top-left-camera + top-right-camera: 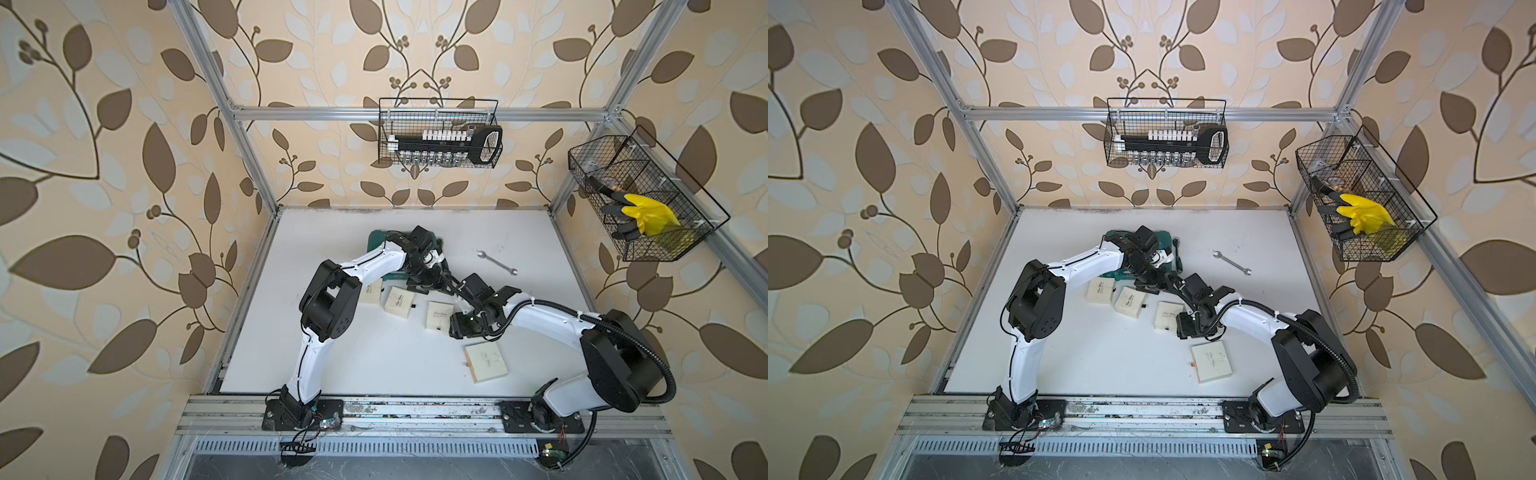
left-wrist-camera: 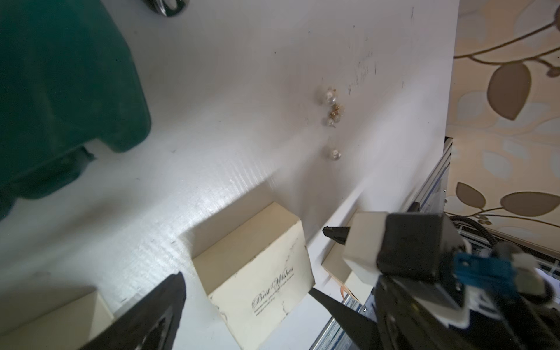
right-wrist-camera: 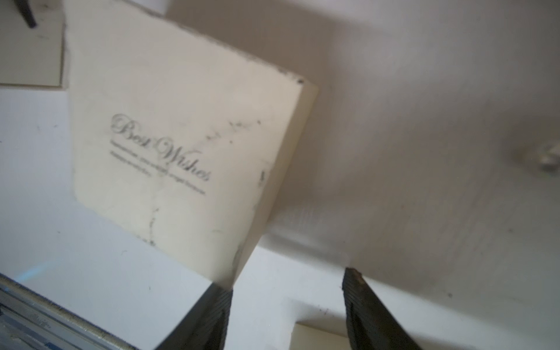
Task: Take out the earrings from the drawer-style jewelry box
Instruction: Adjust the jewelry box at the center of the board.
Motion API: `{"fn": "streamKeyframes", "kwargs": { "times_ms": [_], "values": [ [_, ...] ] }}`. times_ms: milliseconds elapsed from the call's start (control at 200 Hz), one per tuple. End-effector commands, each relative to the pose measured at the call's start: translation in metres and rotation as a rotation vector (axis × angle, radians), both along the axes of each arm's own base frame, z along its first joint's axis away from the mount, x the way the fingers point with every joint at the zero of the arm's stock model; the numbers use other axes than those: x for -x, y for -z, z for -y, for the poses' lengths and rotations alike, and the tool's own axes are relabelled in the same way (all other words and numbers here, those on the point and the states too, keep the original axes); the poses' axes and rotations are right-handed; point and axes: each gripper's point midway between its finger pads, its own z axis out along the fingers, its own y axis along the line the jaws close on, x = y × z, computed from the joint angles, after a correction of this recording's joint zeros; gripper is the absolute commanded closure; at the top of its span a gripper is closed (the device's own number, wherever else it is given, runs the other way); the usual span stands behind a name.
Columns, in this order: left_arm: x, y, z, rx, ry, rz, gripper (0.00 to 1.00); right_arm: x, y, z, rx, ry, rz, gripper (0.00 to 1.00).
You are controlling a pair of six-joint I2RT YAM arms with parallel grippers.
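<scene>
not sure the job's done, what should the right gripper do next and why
Probably raise the empty right gripper clear of the cream box beside it on the table. Several earrings already lie loose there, and the left gripper hangs open over the Best Wishes box.

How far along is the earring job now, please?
Done: several earrings lie loose on the table. In hand: the right gripper is empty; the left gripper, jaws open, hovers over a cream box. Left: whether the other boxes hold more earrings cannot be seen.
</scene>
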Motion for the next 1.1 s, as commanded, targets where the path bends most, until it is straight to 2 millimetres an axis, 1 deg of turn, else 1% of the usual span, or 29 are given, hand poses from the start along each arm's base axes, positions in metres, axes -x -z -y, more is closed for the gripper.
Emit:
{"fn": "streamKeyframes", "kwargs": {
  "times_ms": [0,100,240,315,480,575,715,780,905,1015,1095],
  "values": [
    [0.006,-0.005,0.023,0.075,0.027,0.027,0.01,-0.018,-0.001,-0.009,-0.039,-0.003,0.026,0.4],
    [0.011,0.001,0.024,0.085,0.035,0.016,0.01,-0.033,-0.003,-0.005,-0.067,0.056,0.034,0.4],
    [0.018,0.011,0.02,0.076,0.043,-0.023,0.01,-0.051,-0.014,-0.005,-0.113,0.089,0.067,0.4],
    [0.026,0.011,0.019,0.082,0.058,-0.058,0.01,-0.059,-0.019,-0.007,-0.147,0.104,0.079,0.4],
    [0.042,0.011,0.013,0.081,0.093,-0.107,0.01,-0.071,-0.021,-0.008,-0.219,0.166,0.082,0.41],
    [0.048,0.011,0.008,0.063,0.107,-0.125,0.01,-0.073,-0.022,-0.004,-0.221,0.179,0.092,0.41],
    [0.051,0.016,-0.004,-0.01,0.096,-0.141,0.01,-0.067,-0.021,0.005,-0.213,0.185,0.091,0.42],
    [0.05,0.019,-0.01,-0.043,0.08,-0.149,0.01,-0.063,-0.021,0.012,-0.215,0.203,0.094,0.43],
    [0.049,0.02,-0.013,-0.051,0.066,-0.151,0.01,-0.059,-0.022,0.021,-0.25,0.231,0.101,0.45],
    [0.047,0.021,-0.014,-0.048,0.055,-0.16,0.01,-0.057,-0.024,0.015,-0.307,0.222,0.098,0.5],
    [0.044,0.023,-0.014,-0.045,0.046,-0.168,0.01,-0.057,-0.024,0.008,-0.347,0.209,0.089,0.56]
  ]
}}
